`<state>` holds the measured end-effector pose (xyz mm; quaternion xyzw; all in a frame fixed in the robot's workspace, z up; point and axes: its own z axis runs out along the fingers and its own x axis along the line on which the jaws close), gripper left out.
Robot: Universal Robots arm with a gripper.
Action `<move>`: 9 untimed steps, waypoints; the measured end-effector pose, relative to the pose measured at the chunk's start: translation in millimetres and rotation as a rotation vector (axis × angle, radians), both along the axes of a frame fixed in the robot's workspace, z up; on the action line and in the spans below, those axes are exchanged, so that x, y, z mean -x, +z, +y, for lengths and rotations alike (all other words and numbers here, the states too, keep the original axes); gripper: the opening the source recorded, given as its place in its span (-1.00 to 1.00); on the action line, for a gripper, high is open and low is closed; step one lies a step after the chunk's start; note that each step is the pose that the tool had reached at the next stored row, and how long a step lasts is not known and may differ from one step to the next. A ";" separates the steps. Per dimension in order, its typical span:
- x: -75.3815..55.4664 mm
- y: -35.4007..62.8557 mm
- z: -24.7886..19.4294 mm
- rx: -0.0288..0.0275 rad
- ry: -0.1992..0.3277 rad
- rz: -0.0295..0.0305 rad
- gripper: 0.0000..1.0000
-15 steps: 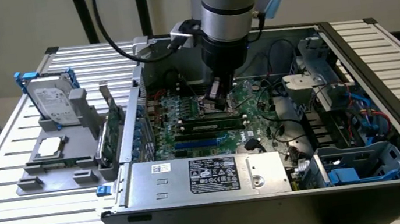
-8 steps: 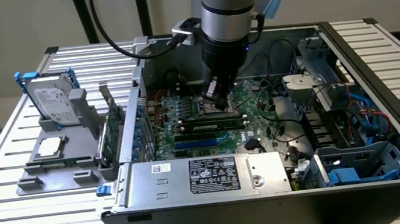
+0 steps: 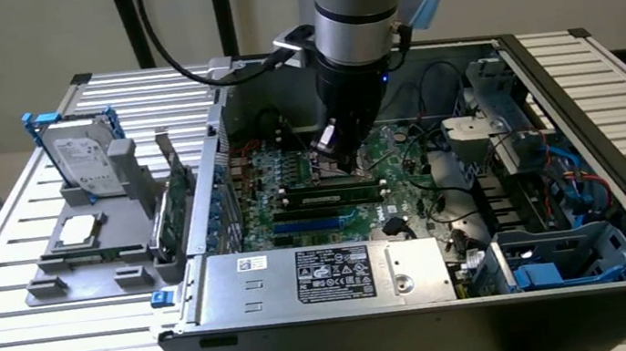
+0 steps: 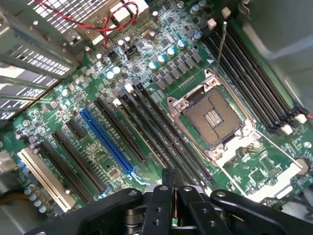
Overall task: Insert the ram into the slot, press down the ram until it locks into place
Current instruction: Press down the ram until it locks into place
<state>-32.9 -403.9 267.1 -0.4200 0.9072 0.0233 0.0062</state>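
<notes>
Ram [image 3: 333, 197] sits along the slot [image 3: 330, 204] — just below the pincer [image 3: 335, 156], whose fingers are together.

The ram [image 3: 326, 196] is lying flat and level in the exterior view, a long thin green stick with dark chips along it, sitting in one of the long black slots on the green board, just under the arm's tip. The slot [image 4: 164, 134] is showing in the wrist view as a long narrow black socket, running parallel with its close neighbours between the blue socket and the square metal processor frame, with a small clip at its end.
</notes>
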 end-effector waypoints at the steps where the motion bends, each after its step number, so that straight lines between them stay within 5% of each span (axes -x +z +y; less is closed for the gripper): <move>1: 0.0 0.0 0.0 0.0002 -0.016 0.0000 -0.79; 9: 0.0 0.0 0.0 0.0011 -0.146 0.0001 -0.79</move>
